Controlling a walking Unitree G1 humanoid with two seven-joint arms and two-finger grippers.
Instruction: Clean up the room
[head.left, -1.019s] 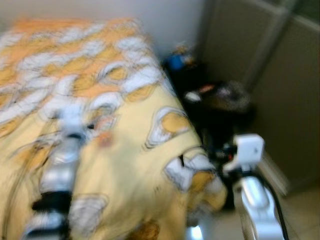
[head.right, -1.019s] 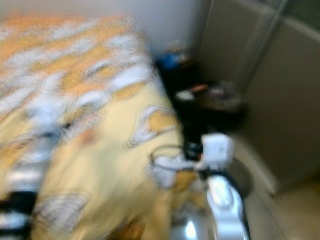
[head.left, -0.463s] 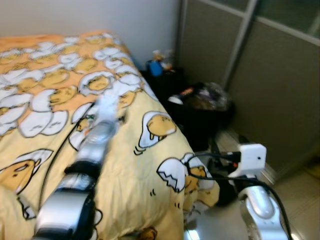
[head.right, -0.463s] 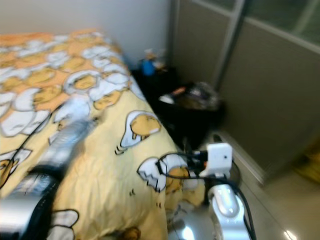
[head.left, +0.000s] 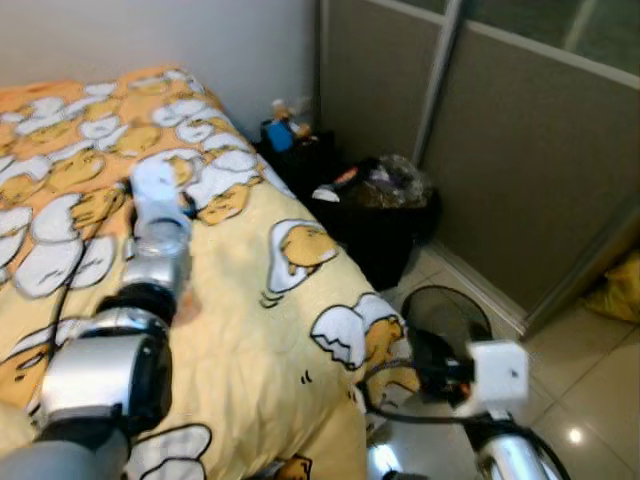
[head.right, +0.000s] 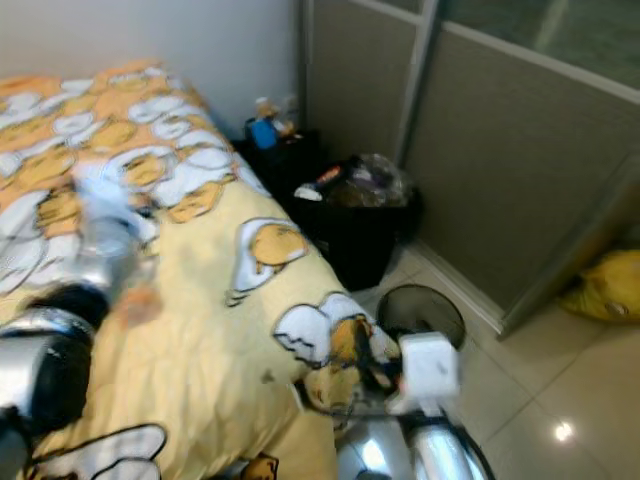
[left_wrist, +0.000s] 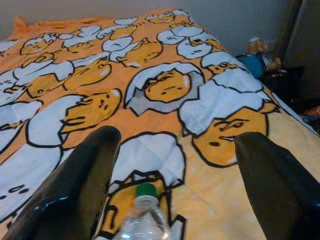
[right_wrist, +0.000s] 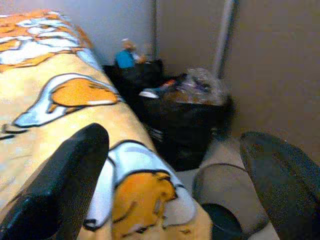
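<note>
Left arm (head.left: 130, 330) outstretched, right arm (head.left: 490, 400) low, both jaws spread wide.

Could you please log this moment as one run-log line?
left gripper: jaws open over bottle on bed | right gripper: open, toward bin

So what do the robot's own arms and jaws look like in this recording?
Both arms are silver metal with black joint bands. The left arm is a shiny cylinder with a thin black cable beside it. The right arm carries a white boxy wrist block with black cables looping off it. Each gripper has two long, glossy black, rounded fingers.
</note>
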